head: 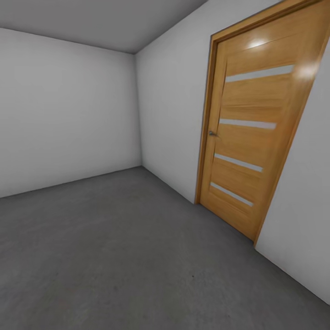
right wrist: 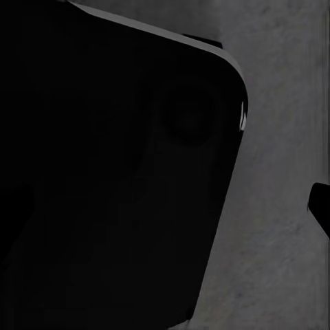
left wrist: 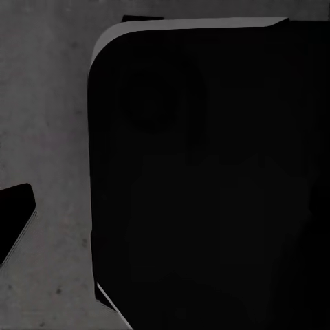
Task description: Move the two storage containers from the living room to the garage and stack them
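I am in the garage, facing a corner of pale grey walls over the dark grey concrete floor. The two storage containers and the living room are out of view. In the left wrist view a large black rounded part of the robot hangs over the floor, with a small black tip at the frame's edge. The right wrist view has the same kind of black body over the floor, and another black tip at its edge. The frames do not tell whether either gripper is open or shut.
A shut wooden door with several pale horizontal strips and a small handle stands in the right wall. The floor runs on to the far wall and to the left.
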Available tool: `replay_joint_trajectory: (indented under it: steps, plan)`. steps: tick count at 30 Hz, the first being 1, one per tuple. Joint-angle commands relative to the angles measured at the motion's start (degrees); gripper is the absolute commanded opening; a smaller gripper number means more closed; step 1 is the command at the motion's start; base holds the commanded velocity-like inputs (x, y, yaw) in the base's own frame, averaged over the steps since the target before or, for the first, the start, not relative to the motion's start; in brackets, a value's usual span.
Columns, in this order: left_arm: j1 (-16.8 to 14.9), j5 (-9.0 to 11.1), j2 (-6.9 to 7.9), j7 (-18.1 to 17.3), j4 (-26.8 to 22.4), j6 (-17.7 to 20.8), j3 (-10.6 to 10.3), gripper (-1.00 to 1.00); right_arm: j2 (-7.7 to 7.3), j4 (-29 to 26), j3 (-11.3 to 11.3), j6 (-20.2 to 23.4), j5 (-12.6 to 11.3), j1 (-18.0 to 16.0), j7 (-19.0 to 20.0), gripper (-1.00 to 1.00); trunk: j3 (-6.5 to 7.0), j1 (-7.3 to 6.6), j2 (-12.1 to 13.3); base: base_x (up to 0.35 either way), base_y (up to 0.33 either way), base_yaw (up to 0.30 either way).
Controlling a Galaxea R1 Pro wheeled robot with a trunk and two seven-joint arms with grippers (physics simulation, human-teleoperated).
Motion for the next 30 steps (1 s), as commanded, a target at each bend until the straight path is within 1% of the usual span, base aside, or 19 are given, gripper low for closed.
replay_joint_trajectory:
  steps: [1, 8, 12, 20, 30]
  plan:
    - [0.0, 0.2, -0.01, 0.0, 0.0, -0.2, 0.0, 1.0, 0.03, 0.0, 0.4, -0.2, 0.1, 0.0, 0.0, 1.0, -0.04, 0.03, 0.0, 0.324, 0.0, 0.0]
    - [0.0, 0.2, 0.0, 0.0, 0.0, -0.2, 0.1, 1.0, 0.08, 0.0, 0.3, -0.2, 0.1, 0.0, 0.0, 1.0, -0.04, 0.03, 0.0, 0.324, 0.0, -0.003]
    - [0.0, 0.2, 0.0, 0.1, 0.0, -0.2, 0.1, 1.0, 0.13, 0.0, 0.3, 0.0, 0.1, 0.0, 0.0, 1.0, -0.01, 0.03, 0.0, 0.324, 0.0, -0.117]
    - [0.0, 0.2, 0.0, 0.0, 0.0, -0.3, 0.1, 1.0, 0.12, 0.0, 0.3, 0.1, 0.0, 0.0, 0.0, 1.0, 0.19, 0.03, 0.0, 0.324, 0.0, -0.212]
    - [0.0, 0.2, 0.0, 0.0, 0.0, -0.3, 0.1, 1.0, 0.09, 0.0, 0.3, 0.1, 0.0, 0.0, 0.0, 1.0, 0.3, 0.03, 0.0, 0.324, 0.0, -0.275]
